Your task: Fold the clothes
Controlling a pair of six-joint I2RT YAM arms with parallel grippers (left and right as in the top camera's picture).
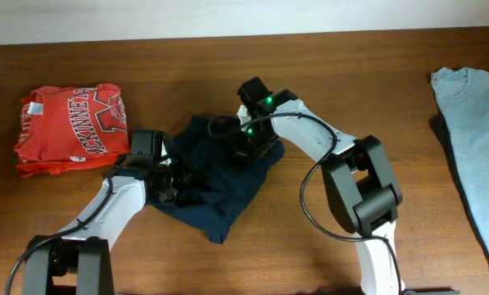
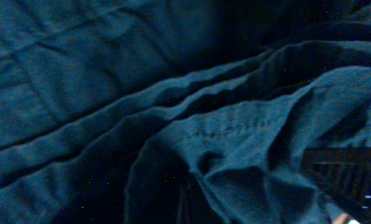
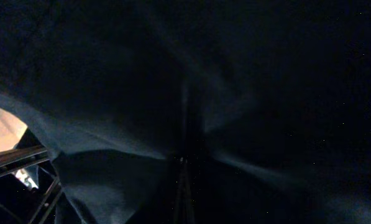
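Dark blue clothes (image 2: 110, 81) fill the left wrist camera. The cloth is right up close, with long folds going across it and a line of stitches on one bumpy part. Part of the black right hand pokes in at the bottom right, next to the cloth. The right wrist camera is pressed close to the same cloth too, and it is very dark there, with folds that meet near the middle. From above, the clothes lie in a crumpled heap in the middle of the brown wooden surface (image 1: 350, 74). The left hand (image 1: 172, 176) is down on the left side of the heap. The right hand (image 1: 252, 146) is down on the top right part of it. Both hands touch the cloth. Both hands are shut, but the cloth hides the fingers, so I cannot tell if either hand is clamped on the cloth. A folded red shirt (image 1: 72, 127) with white letters lies to the left, just beside the left arm and apart from the heap. A pale blue shirt (image 1: 473, 123) lies far off at the right edge.
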